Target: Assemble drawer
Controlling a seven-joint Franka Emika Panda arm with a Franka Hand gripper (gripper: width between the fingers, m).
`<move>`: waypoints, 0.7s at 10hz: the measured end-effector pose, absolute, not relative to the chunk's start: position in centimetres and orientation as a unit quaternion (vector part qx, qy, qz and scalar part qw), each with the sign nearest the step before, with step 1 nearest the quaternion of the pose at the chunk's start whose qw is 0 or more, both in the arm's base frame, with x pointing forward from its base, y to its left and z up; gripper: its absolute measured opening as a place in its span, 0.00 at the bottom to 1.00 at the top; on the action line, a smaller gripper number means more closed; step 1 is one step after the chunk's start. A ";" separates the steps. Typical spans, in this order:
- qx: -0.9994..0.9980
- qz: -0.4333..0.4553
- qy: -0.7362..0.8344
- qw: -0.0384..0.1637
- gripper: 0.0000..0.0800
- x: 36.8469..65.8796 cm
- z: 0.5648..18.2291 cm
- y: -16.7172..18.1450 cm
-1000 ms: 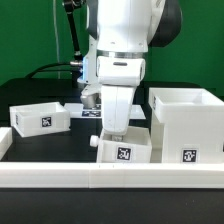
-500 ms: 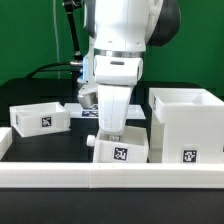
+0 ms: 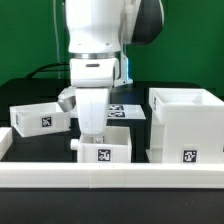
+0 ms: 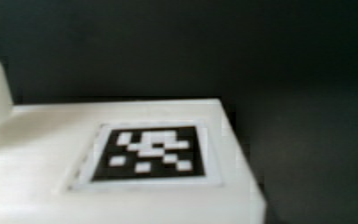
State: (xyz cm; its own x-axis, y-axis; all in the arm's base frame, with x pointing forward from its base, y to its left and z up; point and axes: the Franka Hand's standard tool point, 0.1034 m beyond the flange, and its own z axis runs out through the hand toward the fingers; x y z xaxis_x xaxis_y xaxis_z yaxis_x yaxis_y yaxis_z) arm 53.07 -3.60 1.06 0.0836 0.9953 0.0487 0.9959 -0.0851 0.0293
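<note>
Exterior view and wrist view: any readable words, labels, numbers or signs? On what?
No words, brands or numbers can be read in either view.
Exterior view: only black-and-white square tags, patterns without letters, on the small white plastic tray at that view's left, the middle white knobbed tray, the tall white boxy case and the flat white sheet behind.
Wrist view: one blurred square tag on a white plastic surface, no characters.

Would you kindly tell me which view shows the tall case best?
The exterior view: the case stands nearly whole at that view's right, with its open top and a front tag plain. The wrist view shows none of it, only a blurred tagged white surface up close.
</note>
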 end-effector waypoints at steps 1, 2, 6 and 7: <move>-0.736 -0.026 -0.676 0.008 0.05 53.3 1.2 -3.0; -0.740 -0.027 -0.672 0.008 0.05 53.5 1.3 -2.4; -0.741 -0.026 -0.671 0.010 0.05 53.6 1.3 -2.3; -0.737 -0.026 -0.675 0.011 0.05 54.0 1.5 -1.6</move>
State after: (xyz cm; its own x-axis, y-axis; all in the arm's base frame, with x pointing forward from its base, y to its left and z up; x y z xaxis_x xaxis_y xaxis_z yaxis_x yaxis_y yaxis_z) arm 54.02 -1.59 1.50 0.0864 0.9948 0.0531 0.9960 -0.0876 0.0196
